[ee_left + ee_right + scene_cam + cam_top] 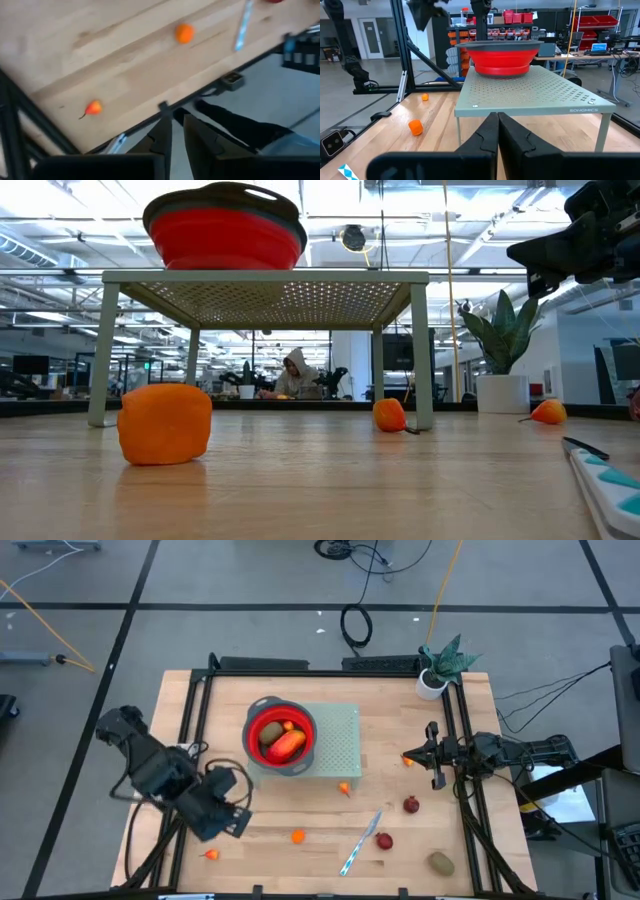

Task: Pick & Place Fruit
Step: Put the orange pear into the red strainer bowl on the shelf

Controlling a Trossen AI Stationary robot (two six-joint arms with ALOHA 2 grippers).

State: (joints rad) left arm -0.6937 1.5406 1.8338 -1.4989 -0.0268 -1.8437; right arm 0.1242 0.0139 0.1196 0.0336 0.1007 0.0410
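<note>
Fruit (298, 836) scattered loose on table (400, 850): orange, dark red, olive-brown; more piled in red bowl (255, 718).

The bowl (280, 736) sits on a rack (335, 745) mid-table, fruit (285, 743) inside; more fruit (384, 841) and a knife (360, 843) lie before it.

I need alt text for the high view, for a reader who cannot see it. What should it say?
Seen from above, a red bowl holding fruit sits on a pale green perforated stand on a wooden table. More small fruits and a knife lie scattered toward the table's front. The left pincer hovers empty at the front left; the shut right pincer waits at the right.
</note>
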